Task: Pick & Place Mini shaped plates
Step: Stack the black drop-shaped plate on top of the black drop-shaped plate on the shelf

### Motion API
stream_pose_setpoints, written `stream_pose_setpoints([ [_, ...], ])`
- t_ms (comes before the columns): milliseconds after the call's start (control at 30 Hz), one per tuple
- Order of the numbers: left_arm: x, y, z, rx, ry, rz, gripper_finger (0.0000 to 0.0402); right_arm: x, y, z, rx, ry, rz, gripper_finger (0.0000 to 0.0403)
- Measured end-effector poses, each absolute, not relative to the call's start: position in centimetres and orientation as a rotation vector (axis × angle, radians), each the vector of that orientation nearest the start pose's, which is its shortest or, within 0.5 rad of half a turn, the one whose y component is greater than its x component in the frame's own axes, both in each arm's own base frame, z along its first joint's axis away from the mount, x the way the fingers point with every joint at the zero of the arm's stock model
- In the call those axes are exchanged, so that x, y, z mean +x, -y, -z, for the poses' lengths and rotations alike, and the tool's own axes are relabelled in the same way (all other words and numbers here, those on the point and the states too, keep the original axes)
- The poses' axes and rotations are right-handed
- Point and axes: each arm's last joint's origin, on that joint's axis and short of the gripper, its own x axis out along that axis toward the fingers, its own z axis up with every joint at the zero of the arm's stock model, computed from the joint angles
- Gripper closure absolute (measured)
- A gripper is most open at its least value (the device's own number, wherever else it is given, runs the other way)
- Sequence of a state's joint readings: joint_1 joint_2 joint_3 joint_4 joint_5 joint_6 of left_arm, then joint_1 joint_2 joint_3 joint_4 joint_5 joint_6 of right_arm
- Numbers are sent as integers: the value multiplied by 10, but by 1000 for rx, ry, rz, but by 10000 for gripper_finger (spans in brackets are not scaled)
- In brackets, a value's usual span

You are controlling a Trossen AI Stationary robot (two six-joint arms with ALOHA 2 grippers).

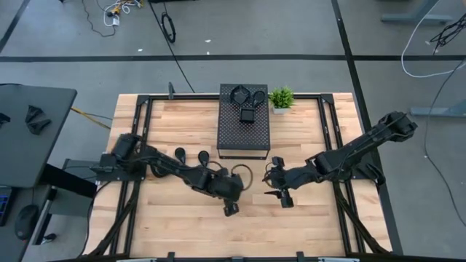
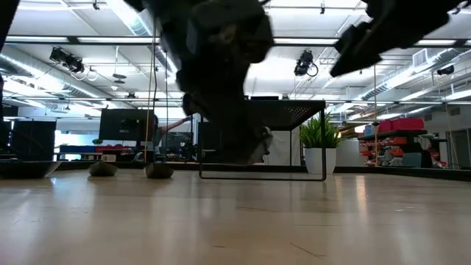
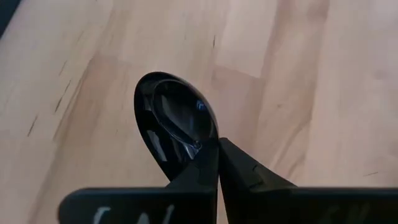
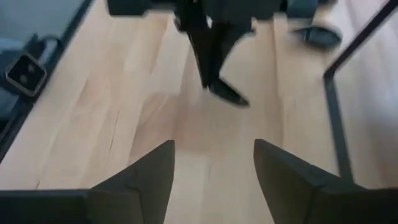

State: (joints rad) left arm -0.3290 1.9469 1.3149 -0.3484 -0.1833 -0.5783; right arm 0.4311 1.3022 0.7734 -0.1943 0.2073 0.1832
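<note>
From above, the left gripper and the right gripper hang over the wooden bench, in front of the black box full of tiny holes.

From the left wrist, the left fingers are clenched on the rim of a shiny black leaf-shaped plate. It is smooth, so I think it could slip out and fall.

From the right wrist, the right fingers are released and hold nothing.
</note>
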Motion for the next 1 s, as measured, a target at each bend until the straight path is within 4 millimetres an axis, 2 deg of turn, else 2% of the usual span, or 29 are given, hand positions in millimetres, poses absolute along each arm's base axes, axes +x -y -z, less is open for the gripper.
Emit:
stream_pose_setpoints([
  [133, 406, 126, -169, -215, -1060, -167, 392, 233, -111, -217, -28, -786, -147, 191],
  [300, 432, 120, -159, -246, -1113, -142, 389, 222, -121, -212, -15, -860, -155, 203],
  [533, 445, 112, -151, -278, -1141, -101, 384, 206, -129, -195, -19, -918, -153, 217],
  [633, 446, 109, -151, -284, -1136, -105, 365, 201, -125, -181, 12, -928, -134, 223],
  [800, 449, 103, -151, -300, -1126, -86, 313, 198, -122, -162, 84, -851, -142, 230],
  [900, 452, 97, -152, -325, -1121, -70, 278, 198, -120, -156, 114, -773, -162, 232],
  [1000, 453, 89, -161, -370, -1110, -34, 248, 201, -118, -156, 140, -666, -187, 232],
])
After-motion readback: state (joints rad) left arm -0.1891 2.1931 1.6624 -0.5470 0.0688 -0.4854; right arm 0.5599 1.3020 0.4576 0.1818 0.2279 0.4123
